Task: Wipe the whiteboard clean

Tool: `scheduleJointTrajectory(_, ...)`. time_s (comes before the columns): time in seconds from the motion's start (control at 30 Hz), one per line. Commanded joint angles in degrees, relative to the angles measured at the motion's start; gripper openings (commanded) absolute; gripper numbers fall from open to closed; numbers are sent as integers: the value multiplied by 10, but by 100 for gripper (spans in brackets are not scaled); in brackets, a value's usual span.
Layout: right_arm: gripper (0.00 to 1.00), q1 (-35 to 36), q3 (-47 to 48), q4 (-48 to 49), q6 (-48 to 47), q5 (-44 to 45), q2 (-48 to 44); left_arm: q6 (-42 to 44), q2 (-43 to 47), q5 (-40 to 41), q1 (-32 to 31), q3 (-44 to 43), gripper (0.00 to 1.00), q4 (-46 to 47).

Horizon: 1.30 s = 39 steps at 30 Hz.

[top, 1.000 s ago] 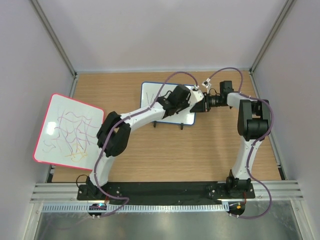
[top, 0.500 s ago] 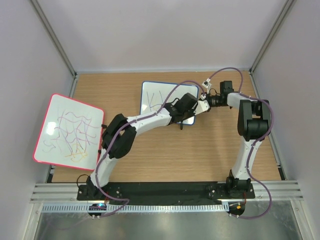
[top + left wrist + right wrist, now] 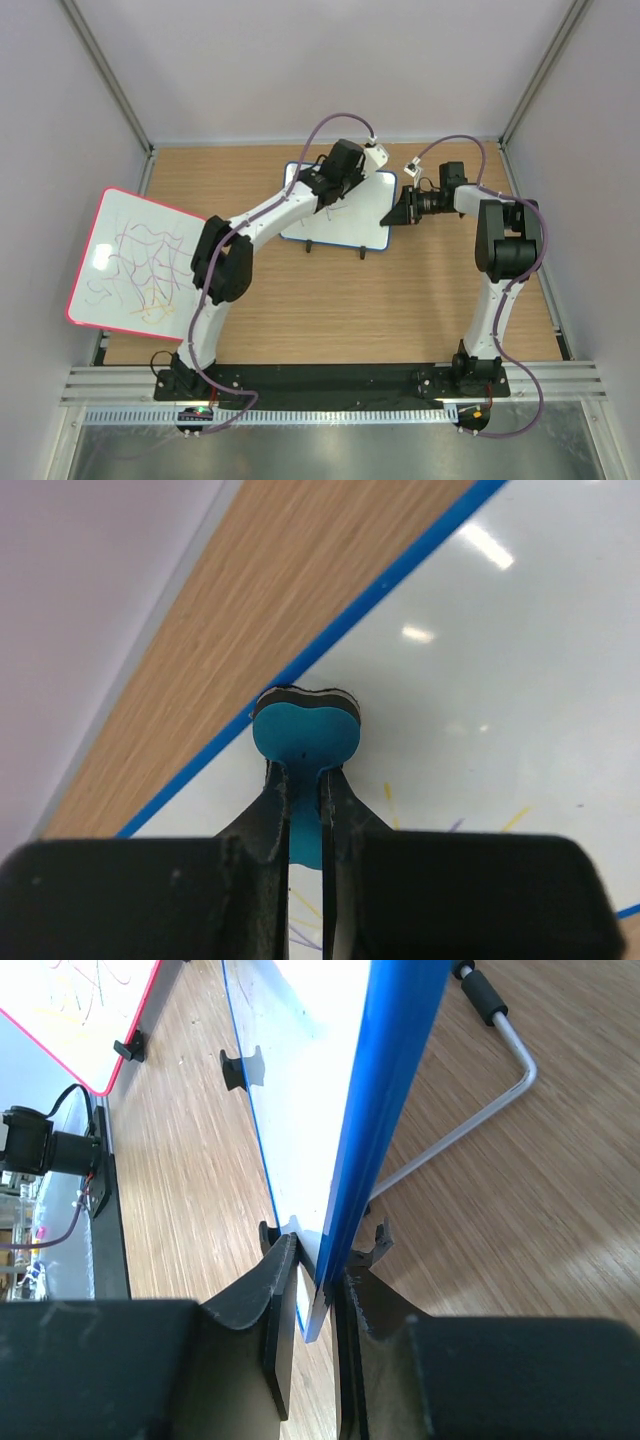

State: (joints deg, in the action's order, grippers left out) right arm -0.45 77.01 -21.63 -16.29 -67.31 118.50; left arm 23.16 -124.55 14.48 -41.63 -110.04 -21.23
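left jaws clamp eraser | right jaws pinch whiteboard edge | risk: hard wiping could twist it loose

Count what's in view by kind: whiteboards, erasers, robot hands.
Whiteboards: 2, the blue-framed whiteboard and the red-framed board
Erasers: 1, the blue eraser in the left hand
Hands: 2, left hand and right hand
Total: 5

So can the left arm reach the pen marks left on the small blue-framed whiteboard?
Probably yes: the left hand holds the eraser against the whiteboard, and the marks lie just beside it, nothing between.
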Motion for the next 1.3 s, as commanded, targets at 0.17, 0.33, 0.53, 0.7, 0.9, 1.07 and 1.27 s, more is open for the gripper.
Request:
scheduleJointTrajectory(0.17,1,4,7,-17,-22,10,-37,0,0,19,23,41,0,2)
scheduleJointTrajectory(0.33,1,4,5,-18,-24,10,-38,10,22,-9,-1,171,0,21)
scheduleJointTrajectory(0.53,1,4,4,-18,-27,12,-37,48,41,-4,-57,286,0,65)
scheduleJointTrajectory(0.7,1,4,5,-18,-27,12,-35,48,34,8,-63,273,0,71)
scheduleJointTrajectory(0.9,1,4,5,-19,-29,14,-34,49,48,22,-22,216,0,72)
scheduleJointTrajectory(1.07,1,4,4,-21,-30,18,-34,51,62,26,24,152,0,61)
scheduleJointTrajectory(1.27,1,4,5,-20,-28,23,-34,71,41,31,53,85,0,52)
